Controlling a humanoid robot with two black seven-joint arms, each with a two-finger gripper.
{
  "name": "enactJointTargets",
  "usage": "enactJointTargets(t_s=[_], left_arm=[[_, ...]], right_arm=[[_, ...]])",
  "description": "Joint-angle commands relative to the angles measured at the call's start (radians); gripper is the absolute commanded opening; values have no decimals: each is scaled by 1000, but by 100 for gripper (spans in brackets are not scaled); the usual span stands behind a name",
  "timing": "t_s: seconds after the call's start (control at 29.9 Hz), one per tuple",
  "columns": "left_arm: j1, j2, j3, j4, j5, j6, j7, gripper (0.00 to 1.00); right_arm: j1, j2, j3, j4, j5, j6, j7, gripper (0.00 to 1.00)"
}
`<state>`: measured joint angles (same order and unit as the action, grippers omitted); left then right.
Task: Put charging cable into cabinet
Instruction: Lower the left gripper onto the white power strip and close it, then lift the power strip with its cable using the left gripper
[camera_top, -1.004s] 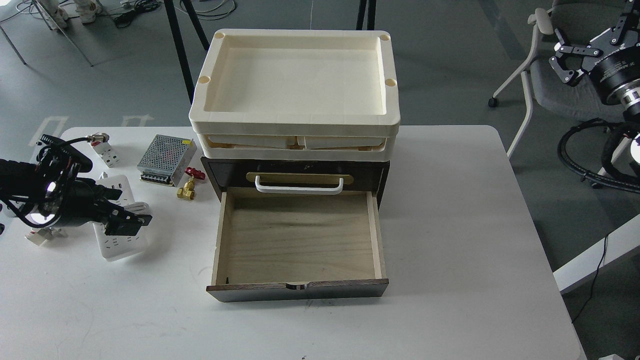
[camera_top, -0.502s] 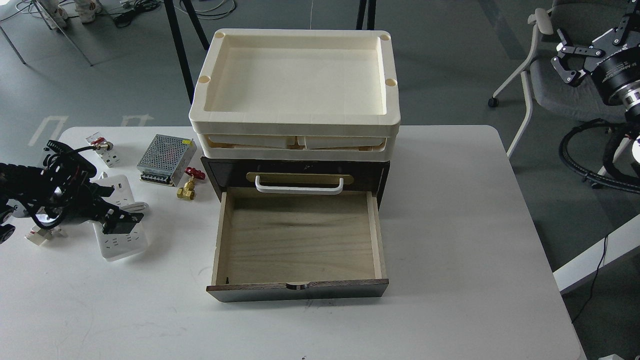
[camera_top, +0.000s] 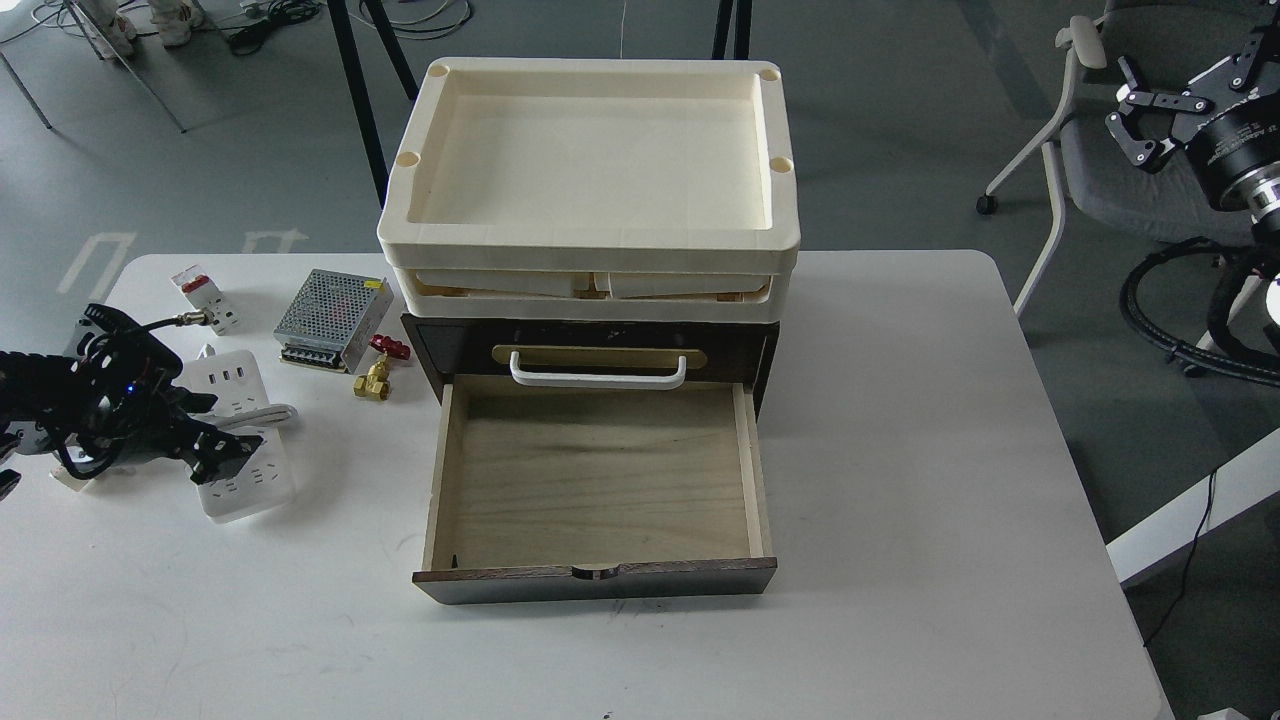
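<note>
The charging cable (camera_top: 245, 478) is a white power strip with a thick white cord, lying flat on the white table at the left. My left gripper (camera_top: 218, 428) is low over the strip's middle. Its two dark fingers stand apart, with white strip and cord showing between them, and they hide part of the strip. The cabinet (camera_top: 745, 350) is dark brown, with a white bar handle (camera_top: 598, 378) on its upper front. Its pale wood drawer (camera_top: 600, 480) is pulled out and empty. My right gripper (camera_top: 1138, 108) is open and empty in the air at the far upper right.
Cream trays (camera_top: 590, 238) are stacked on the cabinet. A silver perforated power-supply box (camera_top: 335, 318) and a brass valve with a red handle (camera_top: 378, 366) lie between the strip and the cabinet, and a small white-and-red breaker (camera_top: 205, 296) lies beyond the strip's far end. A grey chair (camera_top: 1100, 170) stands beyond the table's right edge.
My left arm has drawn back to the left and come lower, so its gripper now sits further left over the strip. My right gripper has shifted slightly right.
</note>
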<state>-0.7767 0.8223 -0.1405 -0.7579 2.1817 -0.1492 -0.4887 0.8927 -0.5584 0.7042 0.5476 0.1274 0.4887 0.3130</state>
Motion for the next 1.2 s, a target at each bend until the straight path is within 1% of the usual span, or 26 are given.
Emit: enactJointTargets(t_s=[0.0, 0.2, 0.27, 0.33, 0.47, 0.54, 0.6, 0.67, 0.8, 0.87, 0.9, 1.04, 1.17], left_arm=[[-3, 0, -1, 0, 0, 13, 0, 61], [-3, -11, 1, 3, 0, 19, 0, 58], [3, -11, 1, 5, 0, 40, 0, 57], [5, -11, 1, 5, 0, 80, 0, 57], [8, -11, 2, 5, 0, 85, 0, 54], [11, -11, 2, 5, 0, 85, 0, 51], [13, -9, 4, 5, 0, 85, 0, 42], [13, -9, 13, 5, 0, 85, 0, 38], [10, -8, 38, 5, 0, 86, 0, 24], [7, -8, 38, 5, 0, 88, 0, 10], [5, -8, 38, 5, 0, 88, 0, 6], [0, -8, 39, 5, 0, 92, 0, 1], [-6, -3, 35, -4, 0, 99, 0, 0]], right_arm=[[-1, 0, 0, 0, 0, 0, 0, 100], [-5, -2, 1, 0, 0, 0, 0, 100], [-5, -3, 1, 0, 0, 0, 0, 100], [-5, -3, 1, 0, 0, 0, 0, 100], [-6, -3, 1, 0, 0, 0, 0, 100], [-6, -2, 1, 0, 0, 0, 1, 100], [-6, -2, 1, 0, 0, 0, 0, 100], [-6, -2, 1, 0, 0, 0, 0, 100], [-6, -2, 1, -2, 0, 0, 0, 100], [-6, -2, 1, -2, 1, 0, 0, 100], [-6, -2, 1, -2, 1, 0, 1, 100], [-8, -2, 3, -2, 1, 0, 1, 100], [-12, -2, 3, -2, 1, 0, 1, 100]])
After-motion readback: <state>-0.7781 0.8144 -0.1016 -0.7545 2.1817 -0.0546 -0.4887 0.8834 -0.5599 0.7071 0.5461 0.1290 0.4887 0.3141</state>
